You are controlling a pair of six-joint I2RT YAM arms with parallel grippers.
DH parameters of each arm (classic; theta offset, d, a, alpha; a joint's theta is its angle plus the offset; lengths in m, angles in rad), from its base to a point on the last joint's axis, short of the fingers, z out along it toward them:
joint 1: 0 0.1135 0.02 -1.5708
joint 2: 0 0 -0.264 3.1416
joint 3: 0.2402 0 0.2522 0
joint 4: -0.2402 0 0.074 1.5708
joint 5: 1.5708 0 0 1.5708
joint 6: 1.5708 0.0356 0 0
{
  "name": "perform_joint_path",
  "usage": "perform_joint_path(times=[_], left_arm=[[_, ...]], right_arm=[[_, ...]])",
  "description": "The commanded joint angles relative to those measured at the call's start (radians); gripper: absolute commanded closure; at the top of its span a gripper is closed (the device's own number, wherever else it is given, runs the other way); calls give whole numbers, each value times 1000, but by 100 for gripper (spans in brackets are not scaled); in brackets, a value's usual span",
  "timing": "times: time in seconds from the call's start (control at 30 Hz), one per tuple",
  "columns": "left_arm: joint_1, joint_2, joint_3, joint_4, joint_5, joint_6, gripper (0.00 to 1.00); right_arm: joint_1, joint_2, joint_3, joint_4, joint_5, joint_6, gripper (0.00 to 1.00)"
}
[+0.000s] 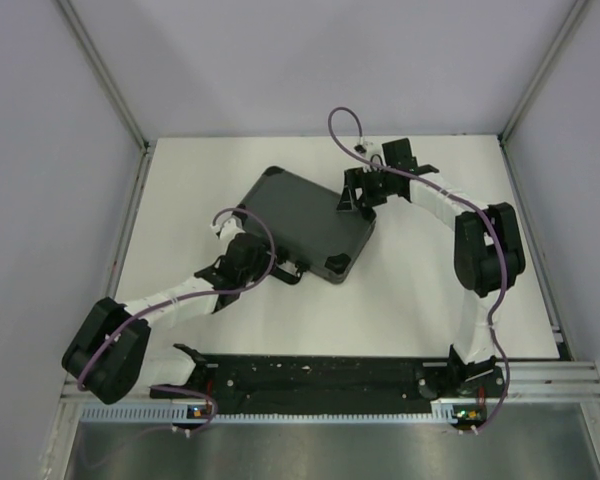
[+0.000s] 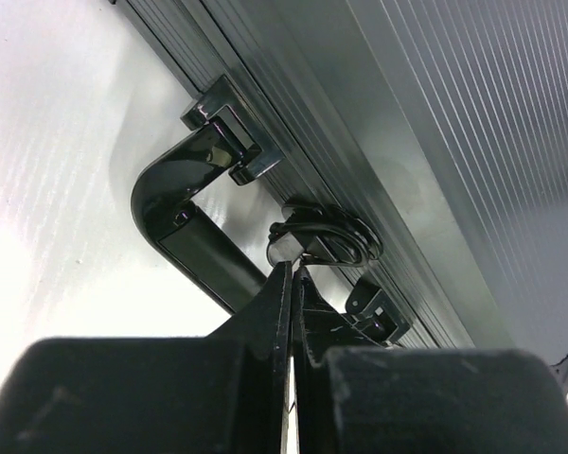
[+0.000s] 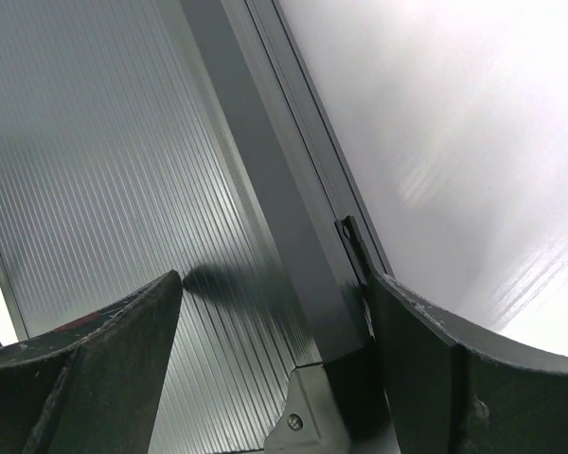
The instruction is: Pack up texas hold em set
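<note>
A white table (image 1: 380, 320) fills the bottom of a small booth, closed in by plain pale grey panels: a back wall (image 1: 320, 60), a left wall (image 1: 40, 200) and a right wall (image 1: 580, 170), with slim metal posts (image 1: 105, 75) running up the two far corners. The light is soft and even, leaving only faint shadows on the tabletop. Along the near edge lie a ribbed metal rail (image 1: 540, 375), a slotted white strip (image 1: 310, 412) and, nearer still, a dull grey metal sheet (image 1: 330, 450)
</note>
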State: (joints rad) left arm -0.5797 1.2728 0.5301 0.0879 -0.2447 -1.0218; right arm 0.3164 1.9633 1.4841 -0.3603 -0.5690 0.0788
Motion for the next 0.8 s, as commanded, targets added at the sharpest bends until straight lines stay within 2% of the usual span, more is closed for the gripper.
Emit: perform_joint_path(times=[0.0, 0.23, 0.57, 0.77], left_arm=[[18, 23, -12, 36, 21, 8, 100], [21, 106, 16, 52, 71, 23, 100], [29, 148, 50, 33, 22, 23, 100], [34, 197, 83, 66, 113, 58, 100]], right_arm=[[41, -52, -12, -37, -23, 61, 24], [41, -44, -10, -42, -23, 78, 27], [41, -44, -16, -42, -9, 82, 28], [44, -44, -19, -46, -11, 81, 28]])
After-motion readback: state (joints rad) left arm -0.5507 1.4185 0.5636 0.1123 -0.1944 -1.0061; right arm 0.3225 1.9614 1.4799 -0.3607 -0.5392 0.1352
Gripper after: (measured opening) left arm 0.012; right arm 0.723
